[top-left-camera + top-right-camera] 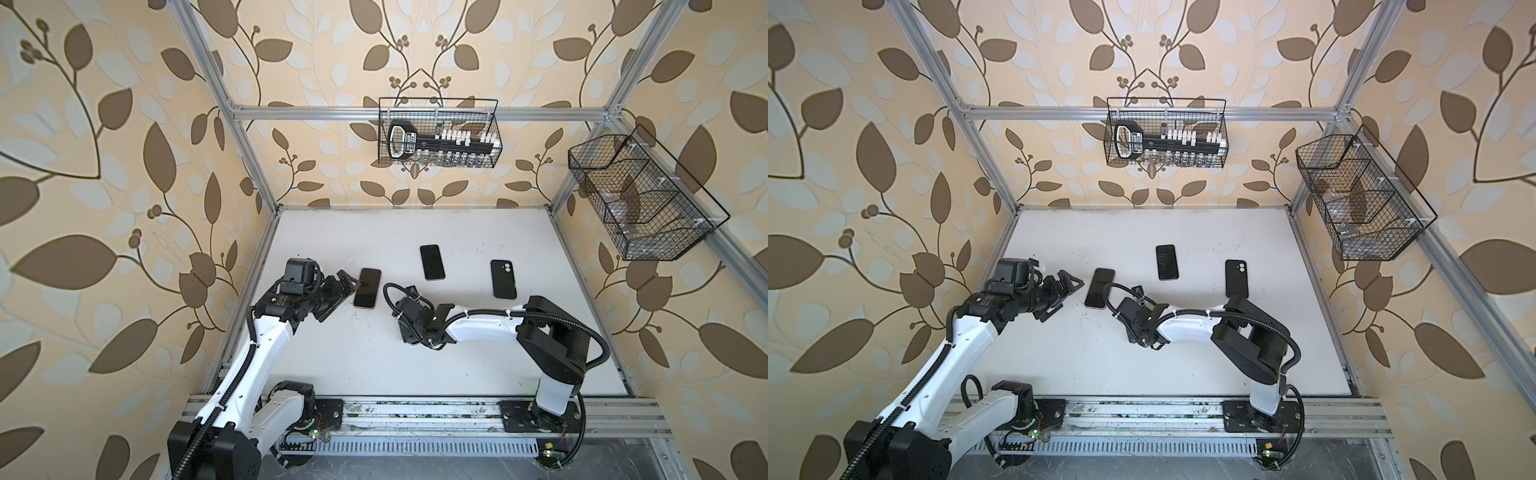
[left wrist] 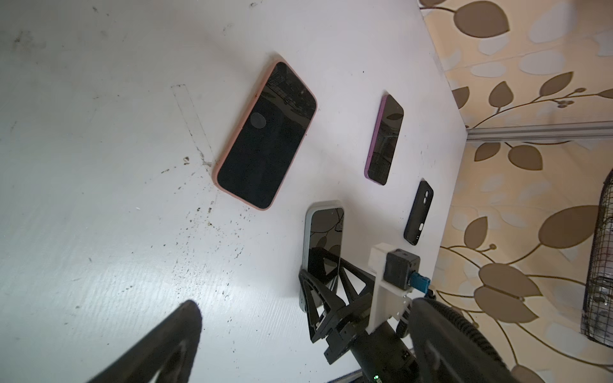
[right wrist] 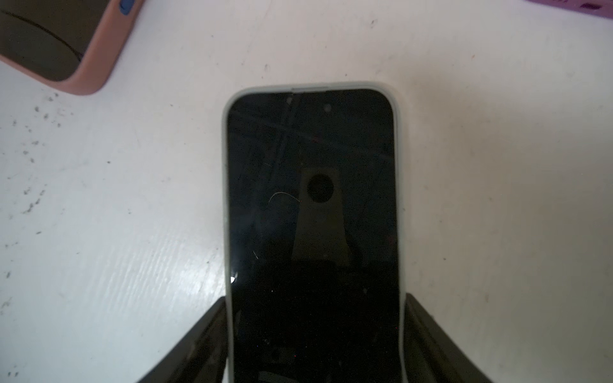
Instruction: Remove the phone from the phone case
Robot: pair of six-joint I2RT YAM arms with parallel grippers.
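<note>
The step in hand, as I judge it, is getting a sound hold on the cased handset. Use the white, scuffed tabletop [image 1: 374, 357] as the support and keep the black-screened phone [image 3: 311, 185] flat on it until the hold is sure. Squeeze squarely on the long walls of its pale grey soft case [image 3: 311, 85], low enough that the pads catch the sides and do not ride over the rim. Press no harder than needed, since a hard pinch would likely clamp the soft case onto the phone. Holding one end leaves the far corners free, where the other arm could probably peel the lip back.

The phone lies screen up, hidden beneath the right arm's wrist in both top views. It is near the pink-cased phone [image 1: 368, 287] and the purple-cased phone [image 1: 432, 262], and farther from the black case lying back up [image 1: 503, 279]. The right gripper [image 3: 315, 298] straddles the end nearest its wrist, with one black finger [image 3: 202, 335] along each long edge and the screen running out between them. The fingers sit right at the case walls; whether they press or merely flank I cannot tell. The left gripper [image 1: 338, 296] is spread wide, holding nothing, just beside the pink-cased phone
</note>
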